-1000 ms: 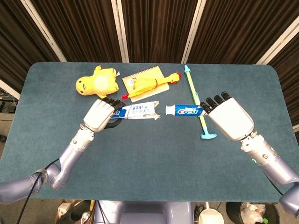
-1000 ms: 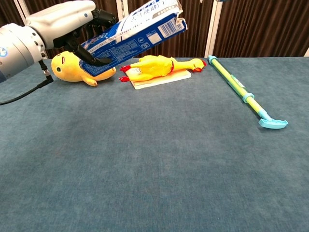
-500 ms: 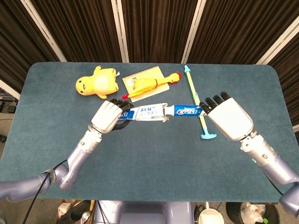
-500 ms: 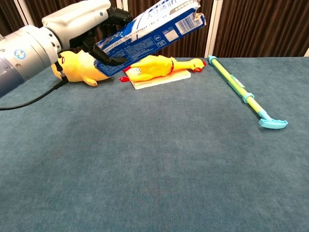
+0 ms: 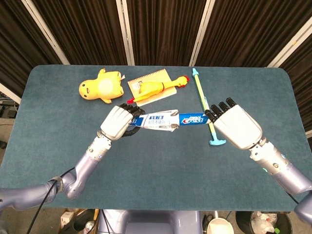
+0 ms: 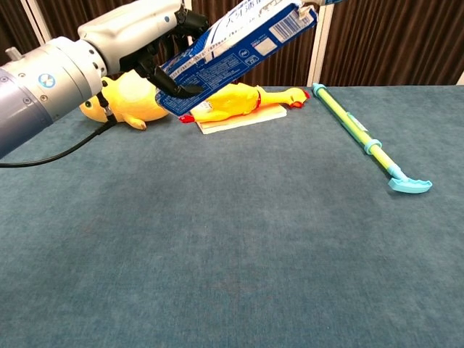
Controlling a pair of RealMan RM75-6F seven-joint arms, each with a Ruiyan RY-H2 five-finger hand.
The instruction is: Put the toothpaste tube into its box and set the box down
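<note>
My left hand (image 5: pixel 118 122) (image 6: pixel 134 32) grips a blue and white toothpaste box (image 5: pixel 155 121) (image 6: pixel 235 52) and holds it above the table, open end toward the right. My right hand (image 5: pixel 236 127) holds the toothpaste tube (image 5: pixel 193 118) by its tail. The tube's cap end sits inside the box's open mouth, so tube and box form one line between the two hands. The chest view shows the box tilted upward with its open end at the top edge; the right hand is out of that view.
A yellow plush duck (image 5: pixel 101 87) (image 6: pixel 125 101) lies at the back left. A rubber chicken (image 5: pixel 156 88) (image 6: pixel 239 98) rests on a yellow notepad (image 5: pixel 146 81). A long green and blue toy pump lies right of centre, partly under my right hand.
My left hand carried the box rightward toward the tube. The gap between box mouth and tube cap closed, and the tube's front end now sits inside the box.
</note>
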